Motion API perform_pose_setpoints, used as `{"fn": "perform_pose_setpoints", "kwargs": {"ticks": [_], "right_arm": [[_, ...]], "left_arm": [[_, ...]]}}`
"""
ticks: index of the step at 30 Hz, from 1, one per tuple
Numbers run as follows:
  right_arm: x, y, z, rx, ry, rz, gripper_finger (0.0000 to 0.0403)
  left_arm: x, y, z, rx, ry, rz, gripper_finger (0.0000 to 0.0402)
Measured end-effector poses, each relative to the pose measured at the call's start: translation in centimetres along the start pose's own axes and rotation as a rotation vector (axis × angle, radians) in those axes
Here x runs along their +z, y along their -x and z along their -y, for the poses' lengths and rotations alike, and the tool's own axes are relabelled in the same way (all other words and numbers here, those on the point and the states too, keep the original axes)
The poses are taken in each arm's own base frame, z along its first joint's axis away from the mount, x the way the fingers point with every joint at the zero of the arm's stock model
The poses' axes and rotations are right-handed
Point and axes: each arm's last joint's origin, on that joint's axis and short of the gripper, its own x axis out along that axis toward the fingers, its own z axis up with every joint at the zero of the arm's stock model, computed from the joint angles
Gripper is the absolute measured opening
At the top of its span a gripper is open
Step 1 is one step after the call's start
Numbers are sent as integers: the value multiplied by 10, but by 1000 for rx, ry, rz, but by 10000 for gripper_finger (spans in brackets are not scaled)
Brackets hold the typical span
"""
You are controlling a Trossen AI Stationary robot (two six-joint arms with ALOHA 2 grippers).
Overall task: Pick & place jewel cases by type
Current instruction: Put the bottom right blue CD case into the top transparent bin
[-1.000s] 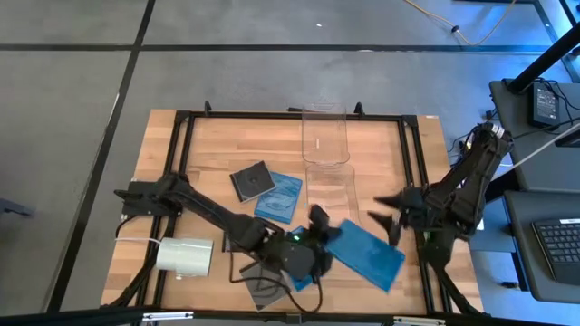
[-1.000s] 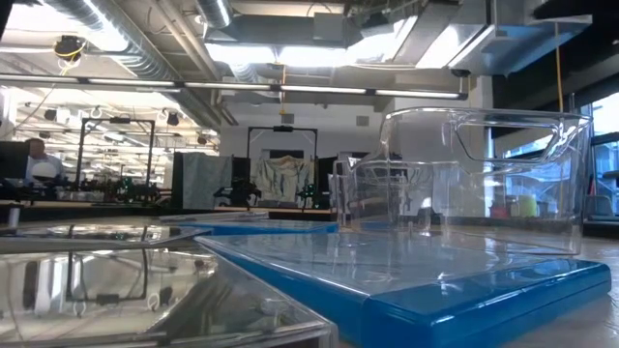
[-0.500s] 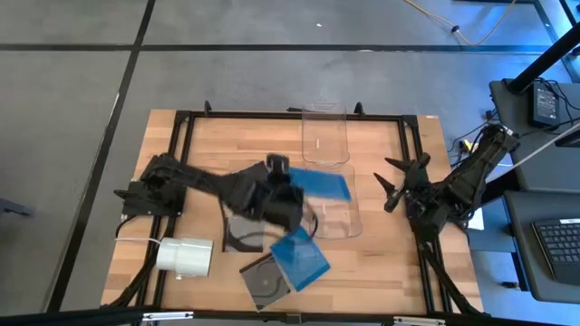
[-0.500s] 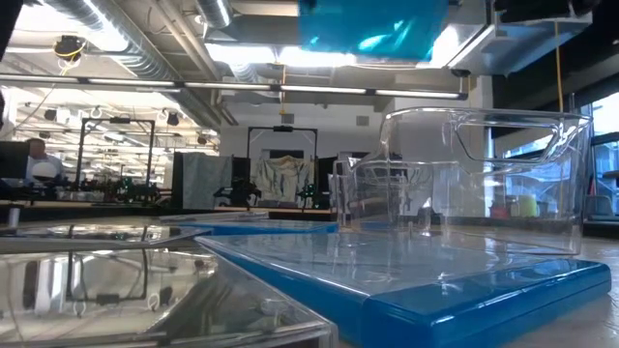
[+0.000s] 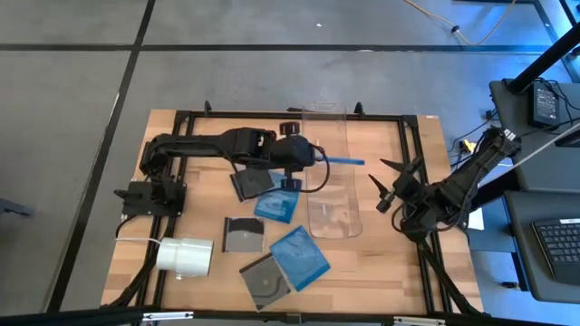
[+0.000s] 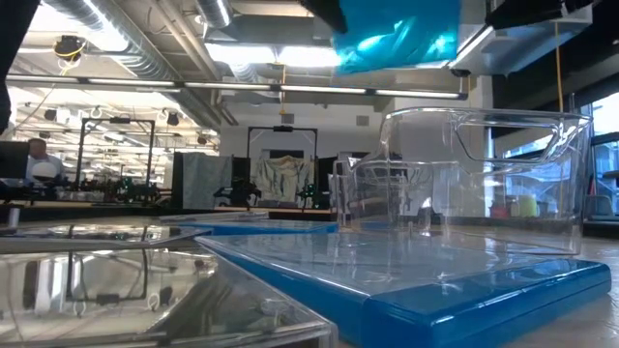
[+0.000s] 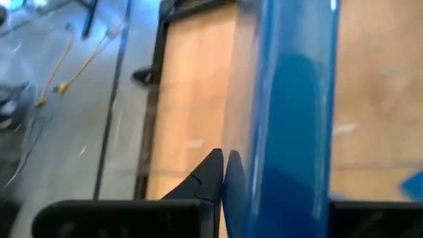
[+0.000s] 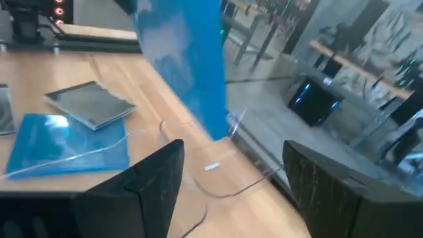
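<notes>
My left gripper (image 5: 306, 156) is shut on a translucent blue jewel case (image 5: 340, 160), held on edge in the air over the near clear bin (image 5: 331, 204). The same case shows at the top of the low view (image 6: 397, 34). On the table lie a dark case (image 5: 252, 181), a blue case (image 5: 276, 206), a dark case (image 5: 243, 234), a blue case (image 5: 299, 258) and a dark case (image 5: 263, 282). My right gripper (image 5: 381, 186) hangs open just right of the bins, holding nothing. My left gripper pinches the blue jewel case between its two fingers at the case's left edge (image 7: 254, 178), one finger (image 7: 213, 175) on each flat face. The fingers slant down from the table's left. The case is lifted clear and stands on edge, reaching out toward the right.
A second clear bin (image 5: 324, 131) stands at the far edge behind the first. A white roll (image 5: 184, 255) lies near the left front corner. A black frame (image 5: 181, 122) runs round the table top. Bare wood lies between the bins and the right arm.
My left gripper has moved from the near edge with the blue case and swung toward the far edge, ending over the clear bins. The case has turned from lying flat to standing on edge. My right gripper has drawn back a little toward the far edge.
</notes>
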Motion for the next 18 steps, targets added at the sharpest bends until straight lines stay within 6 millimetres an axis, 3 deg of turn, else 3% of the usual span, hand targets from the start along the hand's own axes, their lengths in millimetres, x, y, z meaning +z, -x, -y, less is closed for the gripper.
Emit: {"fn": "perform_pose_setpoints", "kwargs": {"ticks": [4,13,18], "right_arm": [[2,-1,-6,50,-62,-41,260],[13,-7,-28,110,54,-25,260],[23,-21,-30,139,97,-38,260]], "left_arm": [[-9,-5,4,-68,-40,63,37],[-67,-14,-10,-132,55,347,37],[-95,-25,-4,-222,27,433,37]]}}
